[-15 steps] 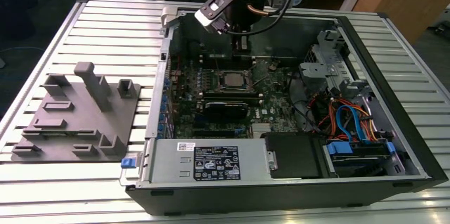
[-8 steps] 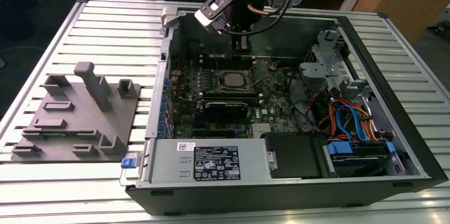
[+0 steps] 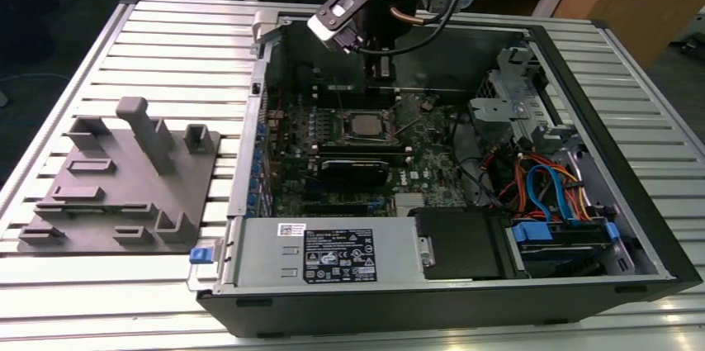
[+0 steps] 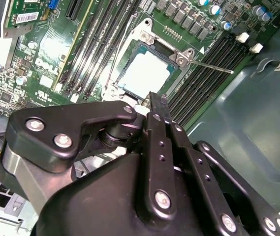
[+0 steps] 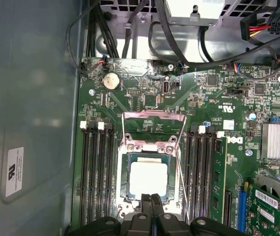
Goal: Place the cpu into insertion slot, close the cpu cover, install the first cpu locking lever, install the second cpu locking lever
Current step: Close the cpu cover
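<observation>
The cpu [image 5: 148, 178] lies seated in the insertion slot [image 5: 124, 179], well inside the edges of the green circuit board [image 5: 203, 98]. The cpu cover [image 5: 154, 116] stands open (hinged at one side of the slot). The gripper [image 5: 150, 199], fingers pressed together and pinching nothing, hangs over the slot.

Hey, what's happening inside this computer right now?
The gripper, shut and empty, hangs over the motherboard near the insertion slot. The cpu already sits in the slot. The cpu cover looks flipped open beside it, not yet closed.
</observation>
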{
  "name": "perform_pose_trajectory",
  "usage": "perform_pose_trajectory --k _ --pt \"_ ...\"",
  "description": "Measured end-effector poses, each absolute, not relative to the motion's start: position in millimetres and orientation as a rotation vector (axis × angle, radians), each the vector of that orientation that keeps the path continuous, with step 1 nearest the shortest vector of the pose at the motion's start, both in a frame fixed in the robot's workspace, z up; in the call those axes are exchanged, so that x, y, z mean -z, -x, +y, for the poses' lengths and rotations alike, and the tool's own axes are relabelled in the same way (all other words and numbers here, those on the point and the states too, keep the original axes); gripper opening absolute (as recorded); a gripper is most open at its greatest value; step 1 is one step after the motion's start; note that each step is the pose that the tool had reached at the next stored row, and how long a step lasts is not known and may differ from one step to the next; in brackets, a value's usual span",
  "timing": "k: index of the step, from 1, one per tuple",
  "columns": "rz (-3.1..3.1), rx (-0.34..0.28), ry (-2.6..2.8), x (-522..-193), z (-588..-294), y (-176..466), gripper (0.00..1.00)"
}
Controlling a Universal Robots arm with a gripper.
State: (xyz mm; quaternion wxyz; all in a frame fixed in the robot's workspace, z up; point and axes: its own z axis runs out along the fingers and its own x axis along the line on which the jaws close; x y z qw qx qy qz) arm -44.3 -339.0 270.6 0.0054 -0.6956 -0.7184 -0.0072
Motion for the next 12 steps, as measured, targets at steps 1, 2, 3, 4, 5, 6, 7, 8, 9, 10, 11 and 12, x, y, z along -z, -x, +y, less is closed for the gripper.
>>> perform_pose_trajectory --k 1,2,3,4,5,6,7,8,9,10,11,12 --pt "-2.249 0.023 2.178 -270.5 -339.0 39.5 0.1" --pt "-2.249 0.023 2.178 -270.5 -339.0 36.6 0.1" --pt "-2.249 0.023 2.178 -270.5 -339.0 36.4 0.1" --pt "-2.249 0.023 2.178 -270.6 -339.0 36.2 0.1" --pt "-2.249 0.022 2.178 -270.6 -339.0 36.0 0.1" --pt "-2.249 0.023 2.178 -270.5 -339.0 35.8 0.1" --pt "-2.249 0.023 2.178 -270.6 -339.0 32.3 0.1" --pt "-2.249 0.022 2.178 -270.6 -339.0 31.5 0.1" --pt "-2.249 0.023 2.178 -270.6 -339.0 31.4 0.1" --pt "-2.249 0.023 2.178 -270.6 -339.0 31.3 0.1" --pt "-2.249 0.022 2.177 -270.6 -339.0 31.0 0.1" --pt "-2.249 0.023 2.178 -270.6 -339.0 30.8 0.1"
